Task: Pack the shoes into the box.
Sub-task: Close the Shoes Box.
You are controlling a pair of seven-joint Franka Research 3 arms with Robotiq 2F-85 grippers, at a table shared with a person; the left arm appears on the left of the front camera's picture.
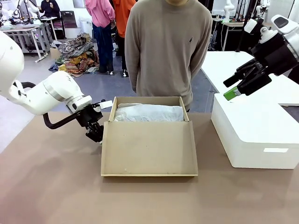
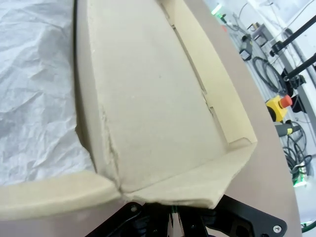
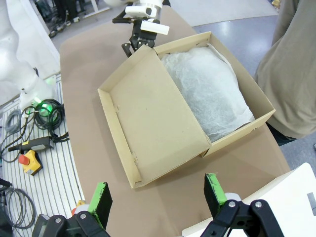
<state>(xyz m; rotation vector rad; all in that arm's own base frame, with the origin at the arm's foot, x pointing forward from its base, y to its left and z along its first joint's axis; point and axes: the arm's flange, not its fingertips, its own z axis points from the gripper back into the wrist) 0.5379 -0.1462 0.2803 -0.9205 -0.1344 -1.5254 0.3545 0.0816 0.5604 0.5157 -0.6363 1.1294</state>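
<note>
One brown box (image 1: 148, 148) with one flap lid (image 3: 148, 113) beside the left gripper (image 1: 96, 133), one sheet of white tissue (image 1: 149, 113) inside it, one white box (image 1: 254, 130) under the right gripper (image 1: 232, 88), one person (image 1: 168, 46), two grippers

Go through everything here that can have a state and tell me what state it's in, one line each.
box: open, lined with tissue, no shoes visible.
flap lid: folded open toward the robot.
tissue paper: crinkled, covering the box's inside.
left gripper: shut, at the lid's left corner.
right gripper: open, empty, raised above the table.
white box: closed.
</note>
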